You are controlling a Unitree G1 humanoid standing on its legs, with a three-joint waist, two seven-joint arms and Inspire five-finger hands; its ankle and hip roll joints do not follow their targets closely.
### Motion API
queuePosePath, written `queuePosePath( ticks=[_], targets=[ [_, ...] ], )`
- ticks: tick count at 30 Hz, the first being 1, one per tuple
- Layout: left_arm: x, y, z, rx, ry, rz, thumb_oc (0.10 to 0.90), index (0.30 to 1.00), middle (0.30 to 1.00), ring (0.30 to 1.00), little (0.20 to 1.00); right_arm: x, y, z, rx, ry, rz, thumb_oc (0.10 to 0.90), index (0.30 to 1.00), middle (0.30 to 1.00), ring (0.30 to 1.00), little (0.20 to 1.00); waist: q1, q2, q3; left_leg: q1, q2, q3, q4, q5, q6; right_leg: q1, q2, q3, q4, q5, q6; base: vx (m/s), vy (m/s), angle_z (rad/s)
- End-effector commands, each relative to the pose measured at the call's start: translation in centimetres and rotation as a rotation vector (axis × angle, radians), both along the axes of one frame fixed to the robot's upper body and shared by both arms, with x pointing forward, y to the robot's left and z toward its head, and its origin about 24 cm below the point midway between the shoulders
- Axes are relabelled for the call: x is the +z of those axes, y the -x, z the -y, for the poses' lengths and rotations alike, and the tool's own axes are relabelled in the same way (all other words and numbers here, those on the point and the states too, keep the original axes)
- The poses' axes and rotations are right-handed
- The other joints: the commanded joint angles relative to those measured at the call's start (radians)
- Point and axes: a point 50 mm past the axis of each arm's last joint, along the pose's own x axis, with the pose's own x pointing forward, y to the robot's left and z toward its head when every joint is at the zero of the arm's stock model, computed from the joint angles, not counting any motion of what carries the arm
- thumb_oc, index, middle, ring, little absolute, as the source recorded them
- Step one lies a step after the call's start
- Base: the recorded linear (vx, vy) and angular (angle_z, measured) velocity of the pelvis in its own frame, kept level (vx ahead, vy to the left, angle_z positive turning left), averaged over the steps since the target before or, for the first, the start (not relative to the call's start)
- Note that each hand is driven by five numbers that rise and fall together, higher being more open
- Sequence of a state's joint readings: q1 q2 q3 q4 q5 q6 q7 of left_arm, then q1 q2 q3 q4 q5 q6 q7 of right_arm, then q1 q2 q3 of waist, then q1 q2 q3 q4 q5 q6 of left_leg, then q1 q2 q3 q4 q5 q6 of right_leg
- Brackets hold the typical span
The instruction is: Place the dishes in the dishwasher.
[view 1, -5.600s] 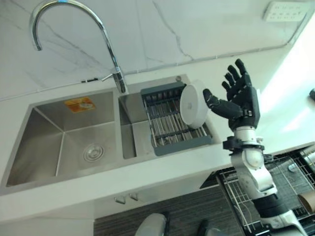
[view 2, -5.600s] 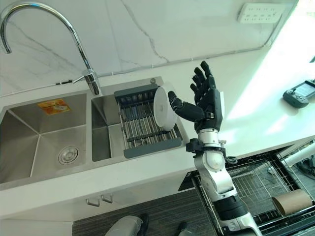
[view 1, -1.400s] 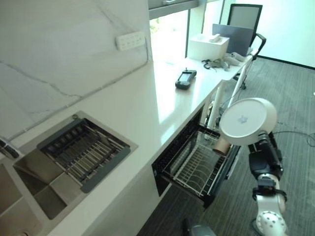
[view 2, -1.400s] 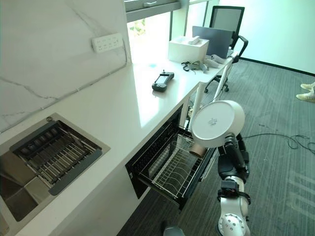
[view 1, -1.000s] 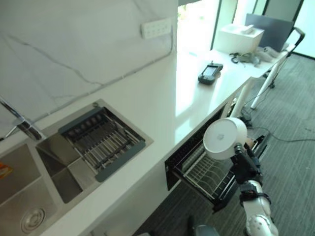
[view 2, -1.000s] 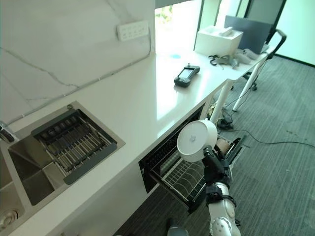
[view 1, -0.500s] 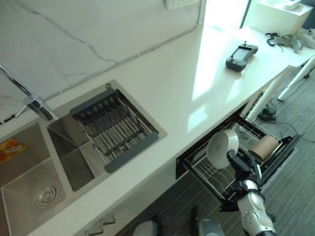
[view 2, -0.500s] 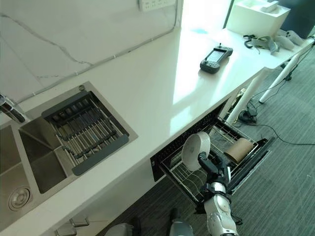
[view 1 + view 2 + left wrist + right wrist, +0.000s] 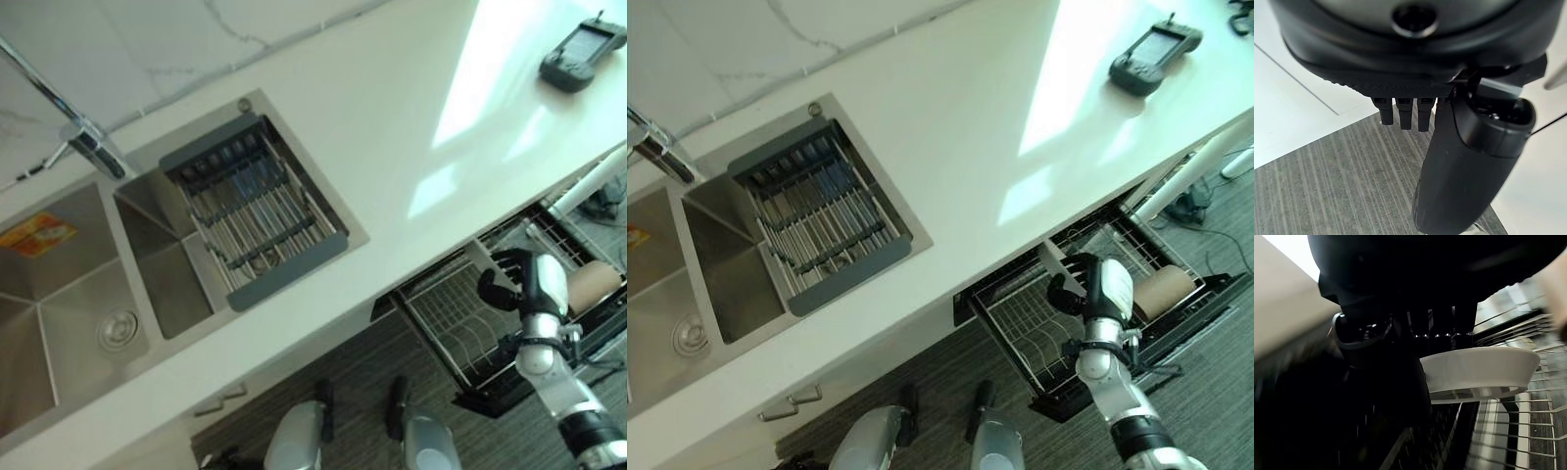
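Dish [image 9: 1479,369]: white, shallow, held edge-on in the right robot hand [image 9: 1085,286]; in the eye views it shows as a pale sliver [image 9: 482,257] just beside the dark fingers, over the pulled-out rack.
Right robot hand: dark fingers [image 9: 1442,330] curled over the dish rim, thumb closing from the other side (a pinch on the dish); it sits low, under the counter edge, above the rack wires.
Dishwasher rack [image 9: 446,328]: wire basket drawn out from beneath the counter [image 9: 392,137], rows of upright tines visible; the dish hangs above them, and contact with the wires cannot be told.
Brown cylinder [image 9: 1161,289]: lies on its side at the far end of the rack, just beside the right robot hand.
Left robot hand [image 9: 1415,110]: seen from its own wrist, fingers hanging straight and relaxed over grey striped carpet, holding nothing.
Sink [image 9: 59,304]: steel double basin set in the counter, with a grey drying rack [image 9: 257,215] across the smaller basin and a faucet [image 9: 83,142] behind.
Handheld controller [image 9: 1153,46]: dark, lying on the counter, well apart from the sink.
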State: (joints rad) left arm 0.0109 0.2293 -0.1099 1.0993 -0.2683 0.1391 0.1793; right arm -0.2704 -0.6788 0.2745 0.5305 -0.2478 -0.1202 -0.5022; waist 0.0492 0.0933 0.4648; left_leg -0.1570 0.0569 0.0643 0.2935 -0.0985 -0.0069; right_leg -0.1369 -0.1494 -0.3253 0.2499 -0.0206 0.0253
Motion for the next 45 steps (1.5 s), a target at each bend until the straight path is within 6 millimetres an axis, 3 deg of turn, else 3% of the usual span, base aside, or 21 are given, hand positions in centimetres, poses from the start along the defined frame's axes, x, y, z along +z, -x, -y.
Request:
queuePosePath(
  ticks=[1,7,9,16,17,18,27,32,41,44,45],
  targets=[
    [1.0,1.2,-4.2,-0.002,-0.100,-0.032,0.800,0.900,0.900,0.900,0.900,3.9,-2.5,-1.6,0.059,0.066,0.177,0.400,0.300,0.300,0.300,0.300,0.040,-0.024,-0.052,0.005,-0.007,-0.009,0.006,-0.105,0.025,0.052,-0.004,0.052,0.050,-0.185,0.032,-0.08,-0.040,0.07],
    [1.6,-1.2,-4.5,-0.017,-0.097,0.032,0.800,0.900,0.900,0.900,0.900,2.7,-4.0,-1.8,0.033,0.144,0.087,0.400,0.300,0.300,0.300,0.300,0.056,-0.005,0.005,-0.041,-0.011,-0.027,0.006,-0.081,0.029,0.013,-0.001,0.046,0.050,-0.167,0.022,-0.08,-0.011,0.13],
    [2.1,-2.8,-4.3,-0.031,-0.100,0.080,0.800,0.900,0.900,0.900,0.900,2.1,-4.8,-1.8,0.001,0.148,0.046,0.400,0.300,0.300,0.300,0.300,0.067,0.005,0.043,-0.060,-0.016,-0.034,0.006,-0.076,0.028,-0.008,0.000,0.053,0.050,-0.165,0.026,-0.08,-0.012,0.07],
    [2.8,-4.8,-3.8,-0.022,-0.089,0.147,0.800,0.900,0.900,0.900,0.900,0.3,-5.2,-1.4,-0.045,0.063,-0.126,0.400,0.300,0.300,0.300,0.300,0.071,0.021,0.055,-0.138,-0.018,-0.028,0.006,-0.050,0.033,-0.105,-0.003,0.058,0.082,-0.157,0.019,-0.08,0.016,0.03],
    [2.9,-4.9,-3.8,-0.023,-0.090,0.151,0.800,0.900,0.900,0.900,0.900,-0.3,-5.0,-1.4,-0.043,0.029,-0.163,0.445,0.368,0.368,0.368,0.368,0.072,0.022,0.055,-0.145,-0.018,-0.027,0.006,-0.048,0.034,-0.113,-0.003,0.058,0.085,-0.157,0.018,-0.07,0.009,0.04],
    [2.9,-5.0,-3.7,-0.025,-0.089,0.153,0.800,0.900,0.900,0.900,0.900,-0.8,-4.9,-1.5,-0.038,-0.016,-0.189,0.800,0.900,0.900,0.900,0.900,0.073,0.022,0.055,-0.150,-0.019,-0.026,0.006,-0.047,0.035,-0.120,-0.003,0.059,0.089,-0.157,0.016,-0.05,0.003,0.03],
    [3.6,-6.6,-3.6,-0.075,-0.097,0.166,0.800,0.900,0.900,0.900,0.900,-6.1,-3.0,-2.9,0.124,-0.511,-0.634,0.800,0.900,0.900,0.900,0.900,0.077,0.018,0.055,-0.139,-0.018,-0.019,0.006,-0.044,0.040,-0.115,-0.003,0.058,0.099,-0.160,0.008,-0.03,-0.015,0.02],
    [3.9,-7.2,-3.7,-0.089,-0.102,0.171,0.800,0.900,0.900,0.900,0.900,-7.5,-2.1,-2.7,0.094,-0.572,-0.714,0.800,0.900,0.900,0.900,0.900,0.075,0.017,0.055,-0.124,-0.018,-0.016,0.006,-0.042,0.042,-0.105,-0.003,0.057,0.111,-0.164,0.004,-0.01,-0.012,0.02],
    [3.9,-6.5,-4.5,-0.082,-0.122,0.151,0.800,0.900,0.900,0.900,0.900,-7.2,-1.7,-1.0,-0.005,-0.491,-0.745,0.800,0.900,0.900,0.900,0.900,0.068,0.005,0.055,-0.075,-0.009,-0.010,0.006,-0.060,0.042,-0.043,0.014,0.063,0.085,-0.164,0.008,0.00,-0.009,0.02],
    [4.1,-6.2,-5.1,-0.061,-0.132,0.150,0.800,0.900,0.900,0.900,0.900,-5.2,-2.7,-0.5,-0.059,-0.481,-0.590,0.800,0.900,0.900,0.900,0.900,0.060,-0.011,0.055,-0.051,0.000,-0.003,0.006,-0.071,0.039,-0.007,0.024,0.069,0.066,-0.163,0.012,0.01,-0.012,0.03],
    [4.1,-6.0,-5.3,-0.048,-0.136,0.149,0.800,0.900,0.900,0.900,0.900,-3.8,-3.0,-0.2,-0.096,-0.471,-0.455,0.800,0.900,0.900,0.900,0.900,0.053,-0.020,0.051,-0.041,0.007,0.001,0.006,-0.079,0.036,0.010,0.030,0.072,0.052,-0.162,0.015,0.00,0.000,0.00]
  ],
)
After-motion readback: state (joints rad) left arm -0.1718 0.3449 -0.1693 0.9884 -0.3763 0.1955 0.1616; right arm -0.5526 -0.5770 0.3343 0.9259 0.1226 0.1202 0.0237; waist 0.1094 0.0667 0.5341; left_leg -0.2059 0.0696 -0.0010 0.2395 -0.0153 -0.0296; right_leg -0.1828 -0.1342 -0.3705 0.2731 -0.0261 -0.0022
